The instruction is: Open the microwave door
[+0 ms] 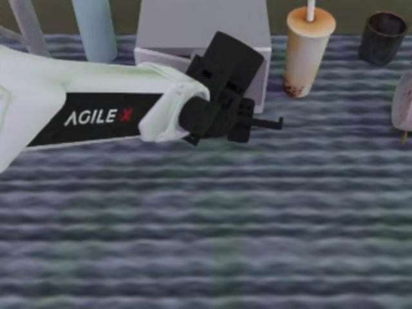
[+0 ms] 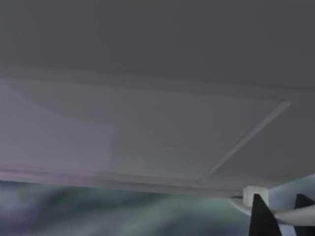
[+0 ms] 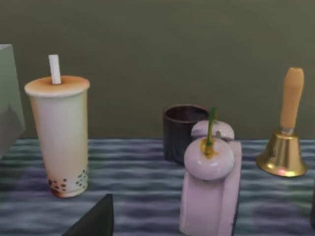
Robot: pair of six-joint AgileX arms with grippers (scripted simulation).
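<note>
at the table's far edge, one microwave [image 1: 193, 26], one left tool [image 1: 261, 123] at its door [image 2: 162, 132], grip unclear, one cup [image 1: 308, 51]

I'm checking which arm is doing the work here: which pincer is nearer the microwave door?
Left. The left pincer is right at the front of the microwave door, by the microwave. The right pincer is out of the top view, well off to the right.

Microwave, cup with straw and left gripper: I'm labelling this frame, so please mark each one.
microwave [image 1: 193, 22], top view, on its flat grey roof.
cup with straw [image 1: 308, 55], top view, on its orange-beige side wall.
left gripper [image 1: 261, 122], top view, at its black fingers in front of the microwave.
</note>
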